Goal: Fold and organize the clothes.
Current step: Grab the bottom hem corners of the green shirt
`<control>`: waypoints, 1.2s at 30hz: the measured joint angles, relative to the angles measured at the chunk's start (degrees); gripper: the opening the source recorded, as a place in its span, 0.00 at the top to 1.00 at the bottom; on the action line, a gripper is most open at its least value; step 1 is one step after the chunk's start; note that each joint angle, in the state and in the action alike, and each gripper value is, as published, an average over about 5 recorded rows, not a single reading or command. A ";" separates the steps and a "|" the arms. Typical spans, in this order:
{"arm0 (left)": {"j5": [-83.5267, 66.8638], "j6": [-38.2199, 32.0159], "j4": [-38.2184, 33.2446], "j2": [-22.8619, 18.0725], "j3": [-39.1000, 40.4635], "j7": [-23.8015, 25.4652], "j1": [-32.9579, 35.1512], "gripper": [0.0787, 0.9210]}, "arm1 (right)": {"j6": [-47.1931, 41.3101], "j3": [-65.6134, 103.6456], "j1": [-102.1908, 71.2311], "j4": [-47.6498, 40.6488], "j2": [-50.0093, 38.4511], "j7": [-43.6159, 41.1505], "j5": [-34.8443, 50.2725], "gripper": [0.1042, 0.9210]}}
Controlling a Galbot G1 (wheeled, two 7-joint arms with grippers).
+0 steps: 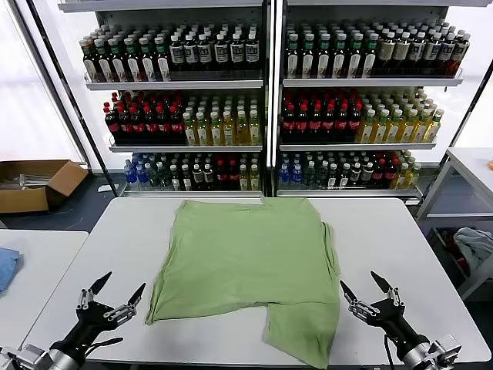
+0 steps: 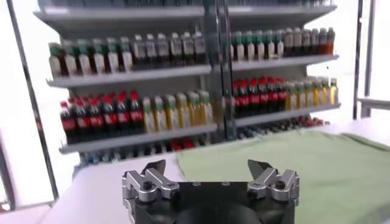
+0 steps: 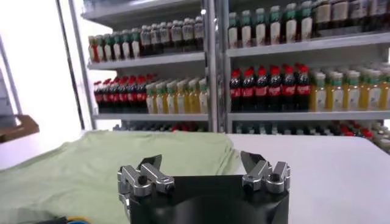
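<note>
The light green shirt (image 1: 250,262) lies flat in the middle of the white table (image 1: 393,239), plain side up, with one lower corner hanging longer at the front right. No collar, buttons or graphic show. My left gripper (image 1: 118,292) is open and empty over the table's front left, just left of the shirt's lower corner. My right gripper (image 1: 360,287) is open and empty at the front right, next to the shirt's lower right edge. The shirt shows ahead of the left gripper (image 2: 207,165) in the left wrist view (image 2: 292,164) and ahead of the right gripper (image 3: 201,159) in the right wrist view (image 3: 122,158).
Shelves of bottles (image 1: 266,100) stand behind the table. A second white table (image 1: 35,270) at the left holds a blue cloth (image 1: 6,266). A cardboard box (image 1: 35,183) lies on the floor at the far left. A side table (image 1: 470,173) and a grey-white cloth (image 1: 474,247) are at the right.
</note>
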 measured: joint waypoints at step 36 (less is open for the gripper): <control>-0.87 13.72 5.57 7.11 10.22 -6.40 -5.09 0.12 | -9.37 -14.05 -5.45 2.74 -3.88 3.50 -6.15 0.35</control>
